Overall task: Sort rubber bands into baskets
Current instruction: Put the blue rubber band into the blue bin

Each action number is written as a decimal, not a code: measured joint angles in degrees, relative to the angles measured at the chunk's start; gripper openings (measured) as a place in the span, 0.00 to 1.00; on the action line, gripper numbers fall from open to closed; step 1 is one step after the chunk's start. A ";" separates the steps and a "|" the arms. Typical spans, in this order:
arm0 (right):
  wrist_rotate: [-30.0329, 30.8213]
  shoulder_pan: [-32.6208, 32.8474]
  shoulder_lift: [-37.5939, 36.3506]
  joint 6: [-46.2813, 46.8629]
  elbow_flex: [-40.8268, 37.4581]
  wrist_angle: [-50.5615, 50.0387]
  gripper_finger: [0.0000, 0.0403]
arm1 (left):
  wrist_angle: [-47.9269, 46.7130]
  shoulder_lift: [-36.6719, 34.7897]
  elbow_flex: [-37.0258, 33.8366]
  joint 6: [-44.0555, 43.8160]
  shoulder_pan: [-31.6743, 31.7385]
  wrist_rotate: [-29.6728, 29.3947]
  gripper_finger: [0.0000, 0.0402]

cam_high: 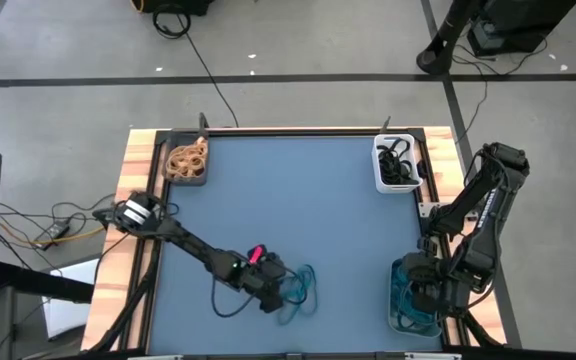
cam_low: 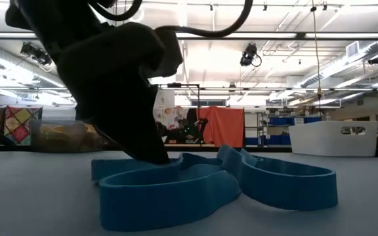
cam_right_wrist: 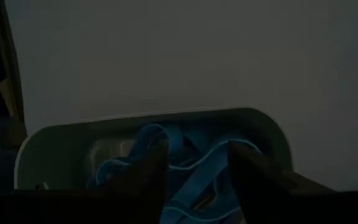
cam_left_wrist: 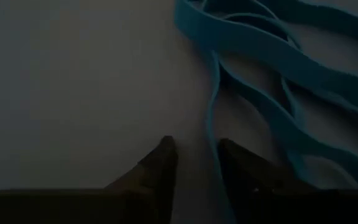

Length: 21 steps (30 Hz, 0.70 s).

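Several blue rubber bands [cam_high: 298, 285] [cam_low: 209, 187] [cam_left_wrist: 272, 56] lie tangled on the blue mat near the table's front edge. My left gripper [cam_high: 271, 292] [cam_left_wrist: 194, 158] stands open at their left end, low over the mat and slanting down, with one thin strand [cam_left_wrist: 210, 124] running between its fingers. My right gripper [cam_high: 418, 290] [cam_right_wrist: 194, 165] hangs open above the grey-teal basket [cam_right_wrist: 260, 121] at the front right. More blue bands [cam_right_wrist: 166, 140] lie in that basket. My left gripper comes at the blue bands' left end slanting down from the table's left. One strand [cam_left_wrist: 211, 146] lies on the mat between the two open fingers, close beside one fingertip [cam_left_wrist: 229, 155]. I cannot tell whether a finger touches it.
A dark basket [cam_high: 188, 160] with tan bands sits at the far left corner. A white basket [cam_high: 396, 165] [cam_low: 333, 137] with black bands sits at the far right. The blue mat between them is bare. Black cables run along the left arm.
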 joint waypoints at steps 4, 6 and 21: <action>0.04 -0.01 0.00 0.00 0.00 0.03 0.40 | 0.03 -0.19 0.21 -1.03 0.02 0.58 0.16; 0.42 -0.02 0.00 0.01 0.00 0.07 0.38 | -0.18 -0.64 0.89 -0.56 0.01 0.60 0.05; 32.31 -1.37 1.51 -23.16 -3.86 24.03 0.32 | -4.05 -1.66 18.90 17.45 0.02 -6.14 0.01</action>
